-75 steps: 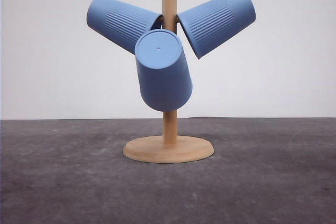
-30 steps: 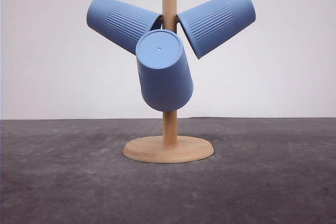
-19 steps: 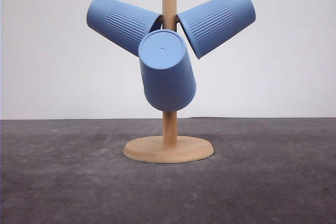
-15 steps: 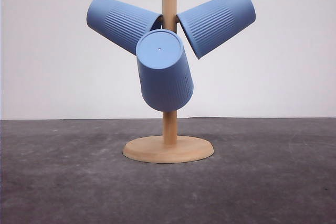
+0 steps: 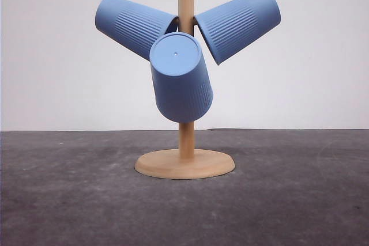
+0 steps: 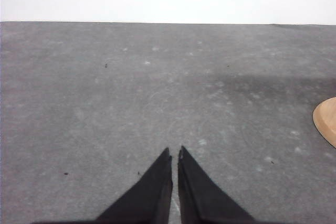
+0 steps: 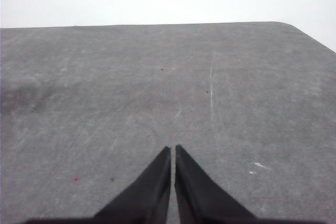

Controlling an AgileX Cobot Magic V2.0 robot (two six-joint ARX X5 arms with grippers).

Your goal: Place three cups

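1. Three cups hang on a wooden stand (image 5: 185,162): left cup (image 5: 134,25), right cup (image 5: 239,24), front cup (image 5: 180,79).
2. The stand's base (image 6: 326,120) lies ahead and right of the left tool (image 6: 175,154), fingers together.
3. The right tool (image 7: 172,150), fingers together, hovers over bare worktop (image 7: 105,103).

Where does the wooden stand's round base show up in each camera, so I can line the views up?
Front view: the base sits at centre on the grey table, under the post holding three blue cups.
Left wrist view: a curved sliver of the base shows at the picture's edge, beyond the shut left pincer.
Right wrist view: not in it; the shut right pincer is over the table.
Shared landmark: the grey table.
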